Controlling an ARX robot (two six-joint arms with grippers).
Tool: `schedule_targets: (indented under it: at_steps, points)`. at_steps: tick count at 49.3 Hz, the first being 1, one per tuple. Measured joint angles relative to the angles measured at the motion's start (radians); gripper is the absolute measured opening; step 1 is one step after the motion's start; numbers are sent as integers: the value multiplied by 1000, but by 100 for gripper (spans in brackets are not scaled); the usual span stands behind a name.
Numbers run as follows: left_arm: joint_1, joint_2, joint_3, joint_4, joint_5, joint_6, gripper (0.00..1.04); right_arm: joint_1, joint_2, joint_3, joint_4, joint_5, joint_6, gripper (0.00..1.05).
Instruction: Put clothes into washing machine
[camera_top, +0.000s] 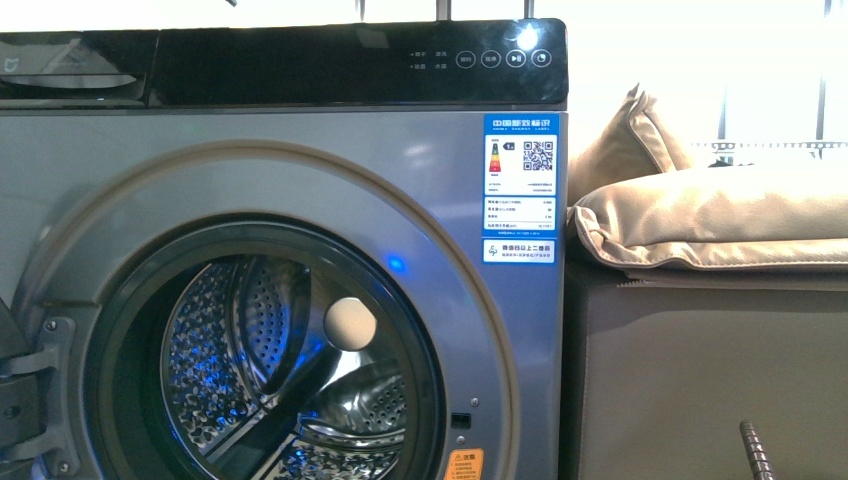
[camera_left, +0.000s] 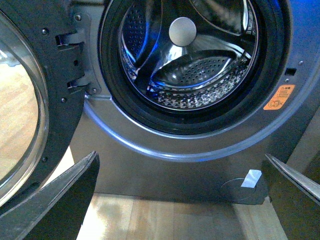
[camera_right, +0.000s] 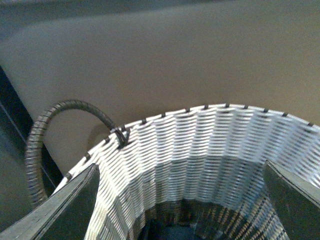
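The grey washing machine fills the front view, its door swung open to the left and its perforated steel drum bare inside. My left gripper hangs open low in front of the porthole, above the wooden floor, with nothing between its fingers. My right gripper is open over the mouth of a white wicker basket. Deep in that basket the clothes show only as a small dark navy patch. Neither gripper appears in the front view.
A beige sofa with cushions stands right of the machine. The basket's wrapped handle arches up beside the right gripper, and its tip shows at the front view's lower right. An orange warning sticker sits beside the porthole.
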Motion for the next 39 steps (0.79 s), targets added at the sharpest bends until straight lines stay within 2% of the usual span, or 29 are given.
schedule_targets:
  at_steps: [5,16,26,39]
  points:
    - [0,0,0,0,0,0,98,-45,254,114,-28,-50,8,97]
    - [0,0,0,0,0,0,98,-79,748,313,-61,-65,-8,97]
    - [0,0,0,0,0,0,98,-104,1246,443,100,-37,12,97]
    - [0,0,0,0,0,0,98,-145,1644,601,173,-50,62,97]
